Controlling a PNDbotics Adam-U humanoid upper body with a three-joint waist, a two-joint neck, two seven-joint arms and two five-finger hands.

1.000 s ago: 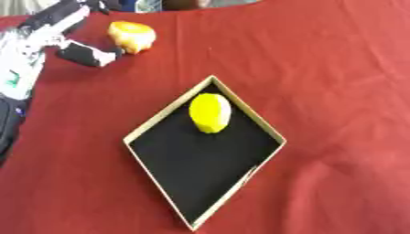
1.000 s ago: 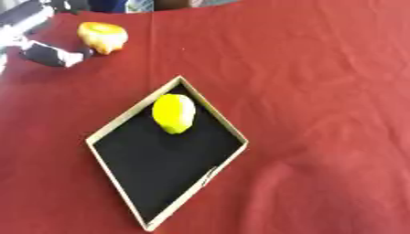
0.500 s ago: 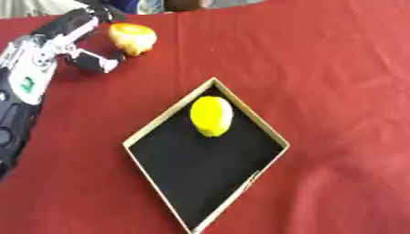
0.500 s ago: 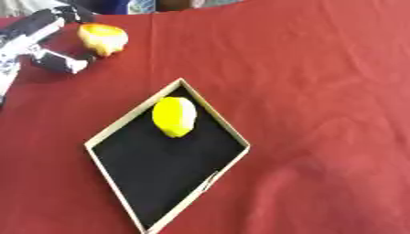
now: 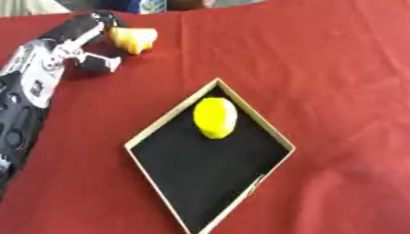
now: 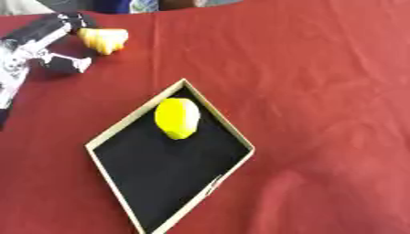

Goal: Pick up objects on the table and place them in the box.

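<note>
Lemon (image 5: 214, 118) in box (image 5: 274, 137): done. Golden-brown pastry-like piece remains on table; left hand (image 5: 80, 39) beside it, fingers relaxed, holding nothing.

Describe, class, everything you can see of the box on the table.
The box is a shallow, open tray, square in plan and turned so a corner points away from the robot, like a diamond. Its low walls look like pale wood or card; its floor is black. It lies flat on the red tablecloth. A yellow lemon rests inside near the far corner. No hand touches it; the left hand is away at the far left.
</note>
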